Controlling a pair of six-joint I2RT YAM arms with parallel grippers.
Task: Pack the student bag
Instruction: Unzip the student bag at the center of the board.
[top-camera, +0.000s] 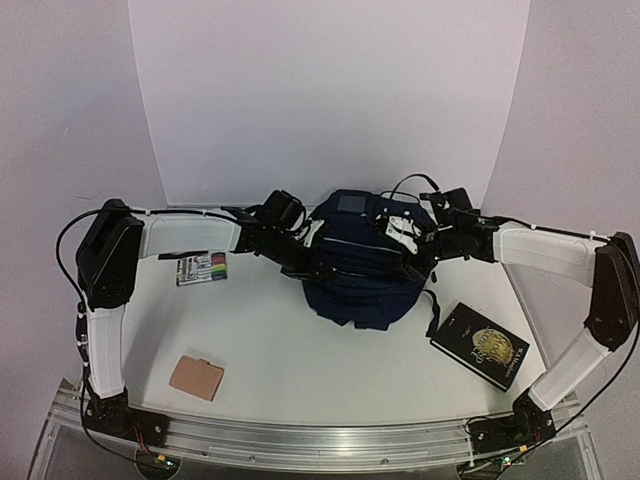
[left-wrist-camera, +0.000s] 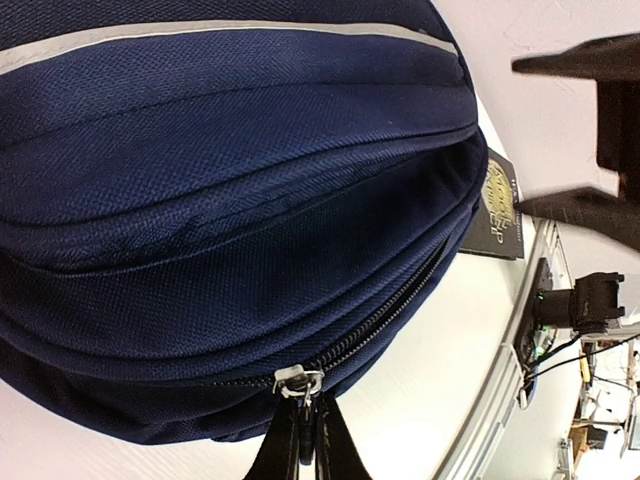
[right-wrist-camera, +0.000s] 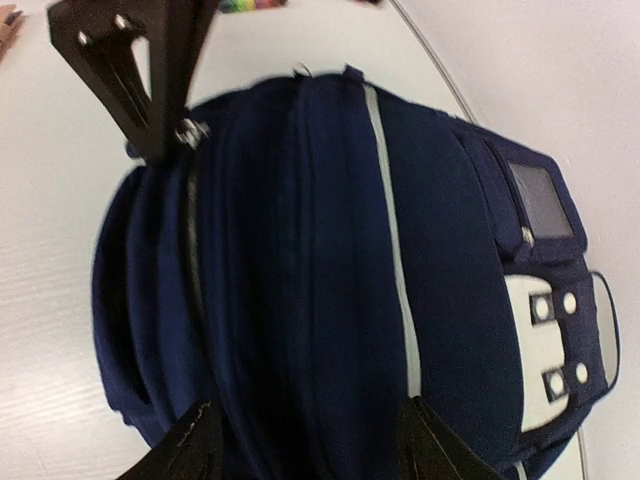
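The student bag (top-camera: 360, 268), navy with a pale stripe and a white patch, lies in the middle of the table. In the left wrist view the bag (left-wrist-camera: 230, 180) fills the frame, and my left gripper (left-wrist-camera: 308, 425) is shut on the metal zipper pull (left-wrist-camera: 298, 381) of its main zip. The zip looks partly open beyond the slider. My right gripper (right-wrist-camera: 310, 435) is open at the bag's (right-wrist-camera: 330, 280) other side, its fingers (right-wrist-camera: 190, 445) spread wide over the fabric, holding nothing. The right wrist view also shows the left gripper (right-wrist-camera: 150, 70) at the zipper pull (right-wrist-camera: 190, 131).
A black book with a gold emblem (top-camera: 480, 345) lies right of the bag, near the right arm. A pack of coloured markers (top-camera: 201, 268) sits to the left under the left arm. A tan flat pouch (top-camera: 196, 377) lies front left.
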